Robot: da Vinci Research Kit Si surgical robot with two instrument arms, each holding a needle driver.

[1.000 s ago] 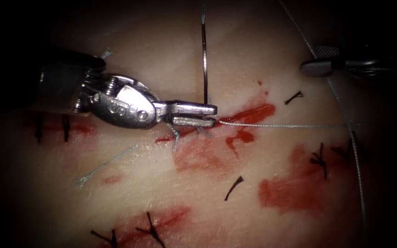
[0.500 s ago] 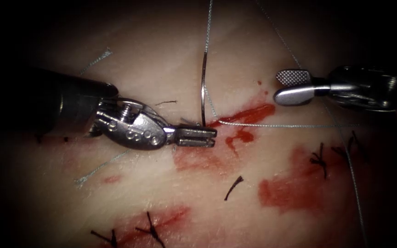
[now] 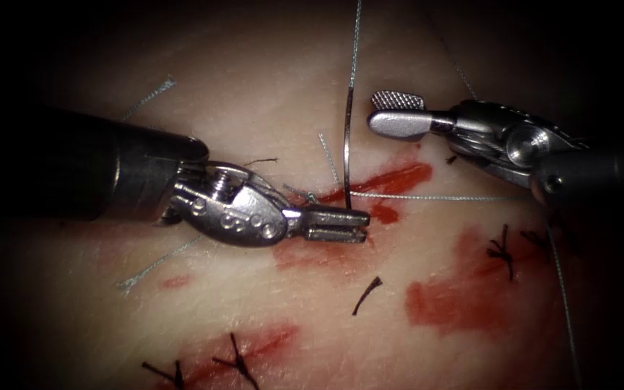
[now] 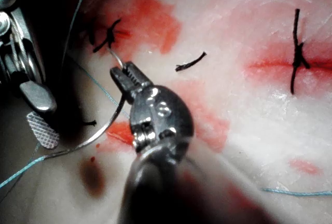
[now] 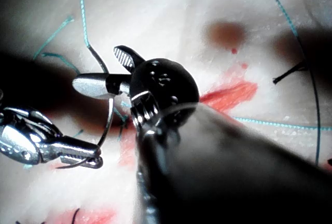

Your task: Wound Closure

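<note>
No readable words, labels, brands, numbers or signs in any view, only a letter-like "S". The only candidate is the metal wrist housing of the left claw (image 3: 365, 224): its markings include an S-shaped character beside round ones.

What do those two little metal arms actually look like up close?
Each is a dark, smooth round shaft ending in a shiny silver wrist joint with small round rivets. The left pincer has short, slim blocky jaws. The right pincer has rounded, spoon-shaped jaws, one showing a fine cross-hatched gripping face.
</note>
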